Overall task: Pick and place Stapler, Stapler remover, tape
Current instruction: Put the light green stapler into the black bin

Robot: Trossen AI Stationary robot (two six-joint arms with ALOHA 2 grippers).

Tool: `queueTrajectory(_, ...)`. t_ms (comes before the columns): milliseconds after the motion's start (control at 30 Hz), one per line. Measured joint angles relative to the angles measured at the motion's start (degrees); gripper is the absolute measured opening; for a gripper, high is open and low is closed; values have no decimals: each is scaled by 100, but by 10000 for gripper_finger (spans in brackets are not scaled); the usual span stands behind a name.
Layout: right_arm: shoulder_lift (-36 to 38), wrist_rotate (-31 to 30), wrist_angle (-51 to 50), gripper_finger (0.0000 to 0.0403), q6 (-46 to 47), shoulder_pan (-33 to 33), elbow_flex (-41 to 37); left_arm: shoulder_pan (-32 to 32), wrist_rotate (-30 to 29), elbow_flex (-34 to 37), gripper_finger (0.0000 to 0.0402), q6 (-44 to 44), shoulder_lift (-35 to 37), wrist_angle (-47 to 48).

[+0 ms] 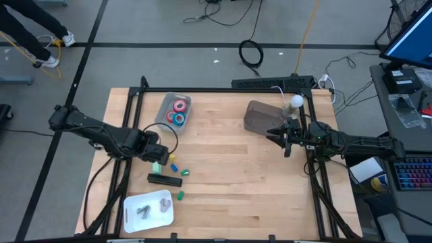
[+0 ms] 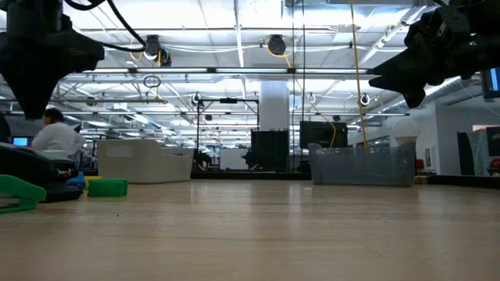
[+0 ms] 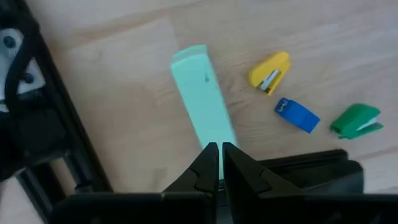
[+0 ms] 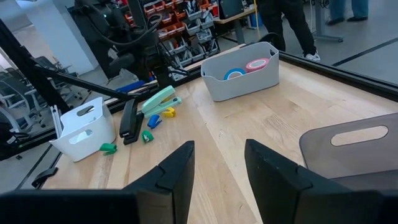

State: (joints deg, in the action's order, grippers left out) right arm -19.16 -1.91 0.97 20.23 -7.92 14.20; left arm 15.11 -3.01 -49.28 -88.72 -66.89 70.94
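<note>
The left gripper (image 3: 219, 163) hovers shut and empty above the mint-green plastic stapler (image 3: 204, 93) lying on the table; the right gripper (image 4: 217, 163) waits half-open, empty.

The whole bench (image 1: 229, 162) is seen straight down from overhead. A level view is taken at bench height toward the room. The mint stapler (image 3: 202, 93) is viewed closely from the left wrist and also, farther off, from the right wrist.
</note>
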Motion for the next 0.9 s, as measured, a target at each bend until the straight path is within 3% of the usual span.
queueTrajectory(433,-2,-2,-4,136,-7,0,0,0,-215,0,33,-160,-22,-76)
queueTrajectory(733,-2,-2,-4,137,-9,0,0,0,-198,44,142,-601,-22,-97)
queueTrajectory(900,-4,-2,-4,139,-11,0,0,1,131,548,187,-888,-22,-623)
